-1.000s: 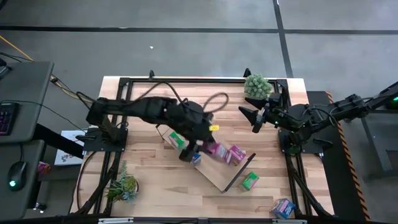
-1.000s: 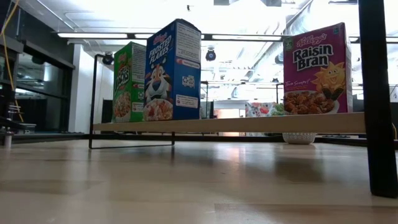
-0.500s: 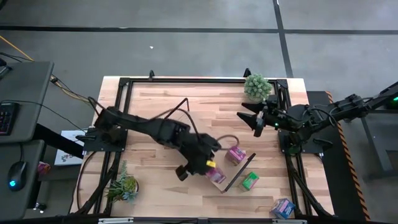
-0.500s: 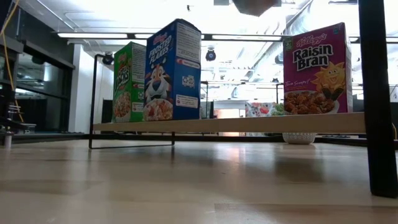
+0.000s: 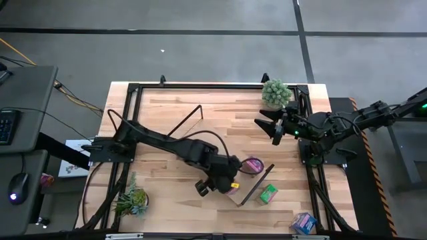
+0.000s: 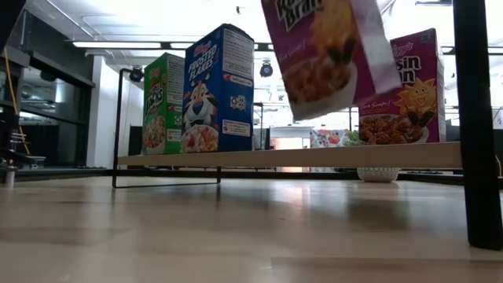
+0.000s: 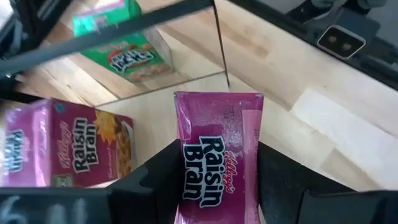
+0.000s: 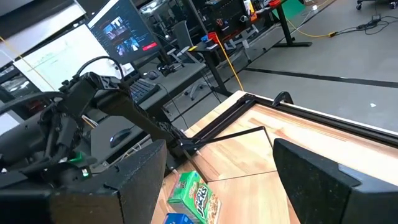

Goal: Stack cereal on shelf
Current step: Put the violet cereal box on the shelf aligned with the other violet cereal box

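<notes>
The shelf [image 6: 314,156] lies slantwise across the table. In the low view a green box [image 6: 163,102], a blue box [image 6: 218,90] and a pink Raisin Bran box [image 6: 401,94] stand upright on its board. My left gripper [image 5: 225,183] hovers over the shelf's near right end, shut on a second pink Raisin Bran box [image 6: 326,55]. That box hangs tilted above the board. My right gripper [image 5: 270,127] waits open, raised at the table's right side beside a plant. My left gripper pinches the pink box between its two fingers [image 7: 277,171], one on each broad face. The narrow printed side [image 7: 217,155] faces the wrist camera. The fingers slant down from above. The box is lifted clear of the shelf and tilted.
A green box [image 5: 268,193] lies on the table just beyond the shelf's black wire end [image 5: 257,187]. A blue box [image 5: 303,222] lies at the near right corner. Potted plants stand at the far right [image 5: 275,92] and near left [image 5: 131,200]. A black post [image 6: 475,118] rises at the right.
My left gripper has gone down and toward the table's near right along the shelf, rolling its wrist. It keeps hold of the pink box, which has dropped into the low view from above and hangs tilted over the board.
</notes>
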{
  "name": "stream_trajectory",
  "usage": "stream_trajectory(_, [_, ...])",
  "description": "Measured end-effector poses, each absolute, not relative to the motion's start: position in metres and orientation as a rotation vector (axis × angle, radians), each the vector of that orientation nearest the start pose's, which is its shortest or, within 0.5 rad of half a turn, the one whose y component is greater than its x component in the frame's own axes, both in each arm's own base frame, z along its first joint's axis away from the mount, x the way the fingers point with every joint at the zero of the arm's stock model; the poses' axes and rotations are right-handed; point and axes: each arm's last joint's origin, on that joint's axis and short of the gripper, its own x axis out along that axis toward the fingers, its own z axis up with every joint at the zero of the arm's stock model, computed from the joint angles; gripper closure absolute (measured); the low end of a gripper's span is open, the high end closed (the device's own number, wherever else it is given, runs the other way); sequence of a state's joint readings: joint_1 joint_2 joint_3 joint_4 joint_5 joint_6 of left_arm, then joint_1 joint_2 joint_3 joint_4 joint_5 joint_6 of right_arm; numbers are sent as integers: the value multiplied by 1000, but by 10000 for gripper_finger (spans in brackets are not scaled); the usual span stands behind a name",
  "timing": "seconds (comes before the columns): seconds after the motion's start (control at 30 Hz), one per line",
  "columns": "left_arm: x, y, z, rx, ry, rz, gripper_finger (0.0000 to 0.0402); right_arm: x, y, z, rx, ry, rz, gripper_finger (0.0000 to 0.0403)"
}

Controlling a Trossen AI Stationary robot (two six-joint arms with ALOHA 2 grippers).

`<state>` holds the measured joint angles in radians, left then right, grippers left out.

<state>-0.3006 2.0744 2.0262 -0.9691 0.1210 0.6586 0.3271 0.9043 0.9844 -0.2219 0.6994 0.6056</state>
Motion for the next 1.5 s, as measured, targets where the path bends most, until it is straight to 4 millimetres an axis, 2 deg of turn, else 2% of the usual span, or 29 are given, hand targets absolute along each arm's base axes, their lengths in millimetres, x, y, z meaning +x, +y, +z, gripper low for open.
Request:
stream_trajectory(0.3, [426, -134, 295, 632, 894, -720, 238, 181, 42, 376, 516, 24, -402, 114])
stream_trajectory(0.73, [434, -135, 278, 645, 926, -730, 238, 181, 42, 374, 501, 47, -409, 114])
stream_trajectory(1.07, [434, -136, 276, 646, 929, -735, 238, 180, 41, 372, 491, 64, -414, 114])
stream_trajectory(1.5, [437, -137, 276, 644, 904, -726, 174, 180, 41, 371, 485, 74, -417, 114])
